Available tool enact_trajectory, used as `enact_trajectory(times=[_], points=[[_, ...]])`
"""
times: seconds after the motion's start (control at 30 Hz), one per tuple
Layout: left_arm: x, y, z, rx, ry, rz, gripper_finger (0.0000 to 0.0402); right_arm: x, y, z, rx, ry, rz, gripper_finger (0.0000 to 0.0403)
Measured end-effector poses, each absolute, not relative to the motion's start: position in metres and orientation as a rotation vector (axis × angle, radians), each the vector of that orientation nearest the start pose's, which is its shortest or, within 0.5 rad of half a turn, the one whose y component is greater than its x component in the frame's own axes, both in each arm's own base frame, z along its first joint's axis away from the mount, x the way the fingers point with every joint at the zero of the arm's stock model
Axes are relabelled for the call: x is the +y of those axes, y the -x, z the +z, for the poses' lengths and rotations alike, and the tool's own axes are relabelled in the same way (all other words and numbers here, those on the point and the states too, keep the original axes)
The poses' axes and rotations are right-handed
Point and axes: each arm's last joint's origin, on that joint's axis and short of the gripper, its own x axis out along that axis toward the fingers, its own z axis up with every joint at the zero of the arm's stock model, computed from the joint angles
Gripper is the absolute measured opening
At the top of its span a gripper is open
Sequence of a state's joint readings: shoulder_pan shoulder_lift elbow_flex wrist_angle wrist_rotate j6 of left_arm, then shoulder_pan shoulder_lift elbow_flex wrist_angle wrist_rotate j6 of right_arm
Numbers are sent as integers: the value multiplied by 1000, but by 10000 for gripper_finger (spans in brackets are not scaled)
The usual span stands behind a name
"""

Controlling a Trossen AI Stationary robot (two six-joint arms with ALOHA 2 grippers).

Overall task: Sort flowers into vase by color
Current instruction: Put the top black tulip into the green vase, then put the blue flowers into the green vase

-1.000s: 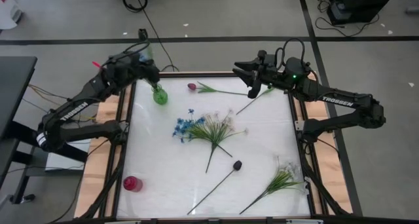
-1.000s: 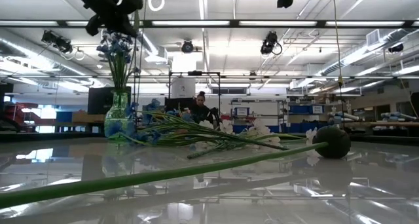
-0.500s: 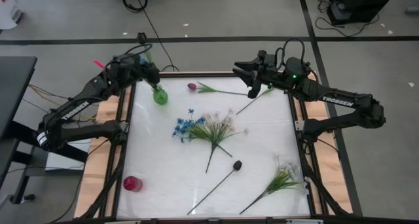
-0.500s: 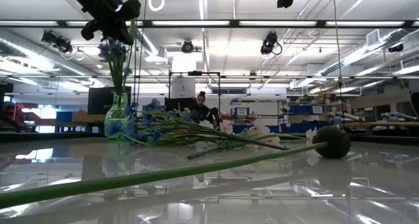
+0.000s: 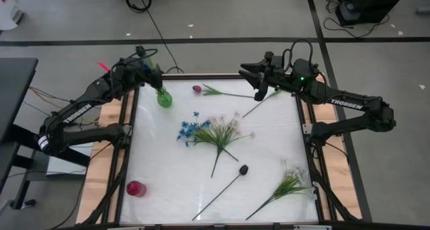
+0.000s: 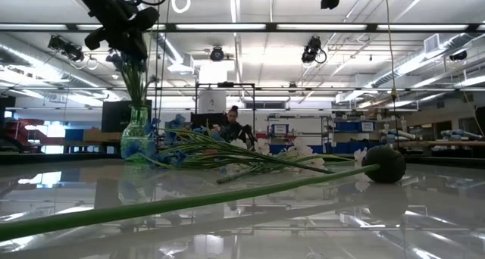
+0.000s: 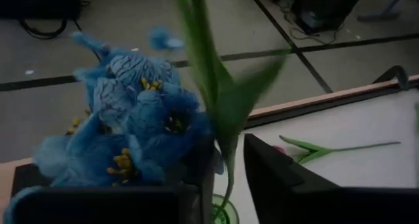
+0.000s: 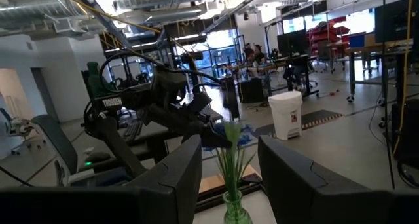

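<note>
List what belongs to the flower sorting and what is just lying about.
Job: green glass vase holding a blue sprig; red vase; blue-and-white bunch; pink-red tulip; blackish buds; white sprig; left gripper.

Idle: right gripper, white bin.

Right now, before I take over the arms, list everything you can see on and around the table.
Green vase: one, far-left of the table, blue flower standing in it.
Red vase: one, near-left corner.
Blue-and-white bunch: one, lying mid-table.
Pink-red tulip: one, lying at the far edge.
Black buds: two, one with long stem, lying near centre, one upright at the left gripper over the green vase.
White sprig: one, near-right.
Person: one, seated in the room behind.
Left gripper: above the green vase, at the blue flower.
Right gripper: open, over the far edge.
</note>
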State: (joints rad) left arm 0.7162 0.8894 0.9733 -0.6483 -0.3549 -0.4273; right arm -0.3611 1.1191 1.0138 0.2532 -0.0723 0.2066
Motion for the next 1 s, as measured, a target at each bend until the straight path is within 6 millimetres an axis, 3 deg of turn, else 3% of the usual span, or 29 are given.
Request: enact_trajectory(times=[0.27, 0.47, 0.77, 1.0], points=[[114, -123, 336, 422, 479, 1071, 161, -86, -235, 389, -174, -173, -272, 160], [103, -118, 336, 485, 429, 1014, 188, -86, -235, 389, -174, -173, -272, 160], [79, -113, 371, 512, 346, 878, 189, -86, -235, 389, -174, -173, -272, 160], [65, -128, 392, 453, 410, 771, 189, -86, -235, 389, -174, -173, -272, 160]])
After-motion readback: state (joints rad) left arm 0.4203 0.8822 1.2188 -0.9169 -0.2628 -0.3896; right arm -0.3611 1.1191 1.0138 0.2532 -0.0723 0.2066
